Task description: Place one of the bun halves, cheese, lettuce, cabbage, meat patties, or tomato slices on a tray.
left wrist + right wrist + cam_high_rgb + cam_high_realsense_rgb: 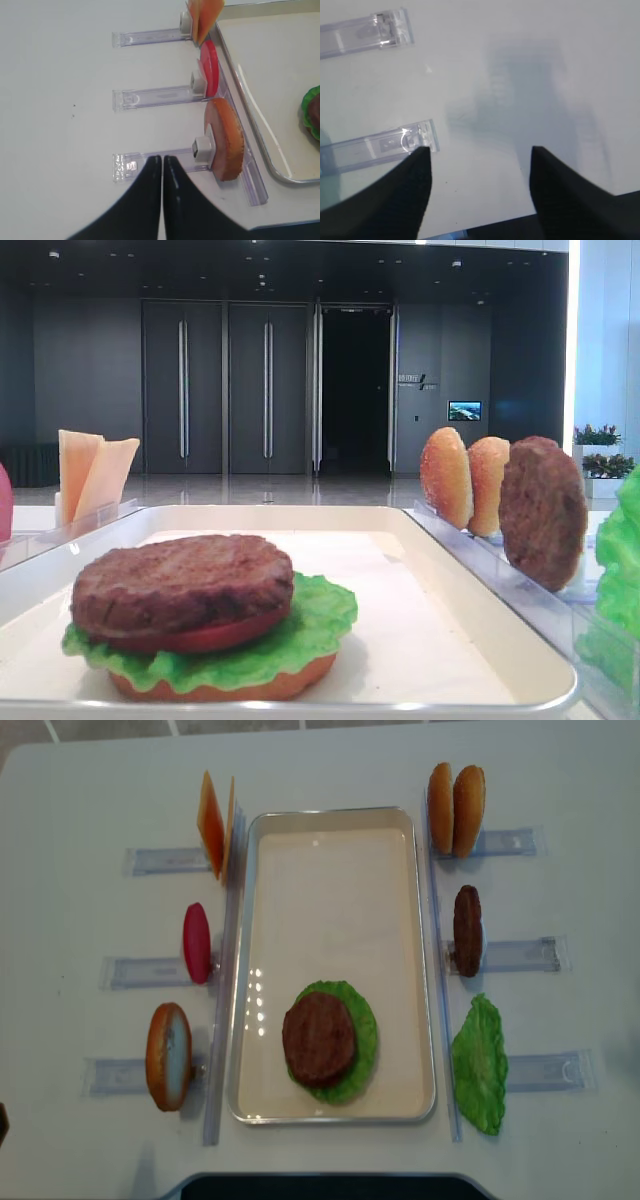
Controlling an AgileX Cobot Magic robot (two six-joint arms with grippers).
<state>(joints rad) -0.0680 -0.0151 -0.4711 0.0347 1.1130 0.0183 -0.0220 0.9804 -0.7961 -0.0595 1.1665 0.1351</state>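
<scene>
Ext. high: stack seen at near end of tray: base bun, lettuce, tomato slice, patty on top.

R wrist: right gripper spread wide, nothing held, above bare table.

L wrist: left gripper pressed together, empty, beside bun half on rack.

Realsense: second patty upright, right of tray.

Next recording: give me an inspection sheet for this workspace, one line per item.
Surface: white table.
Job's things: tray holds a stack of bun base, lettuce, tomato, meat patty; cheese, tomato slice, bun halves, second patty stand in racks; a lettuce leaf stands in the rack right of the tray.
Clutter: nothing seen.
Grippers: left gripper shut, empty; right gripper open, empty.
Cables: nothing seen.
Surroundings: dark doors.
</scene>
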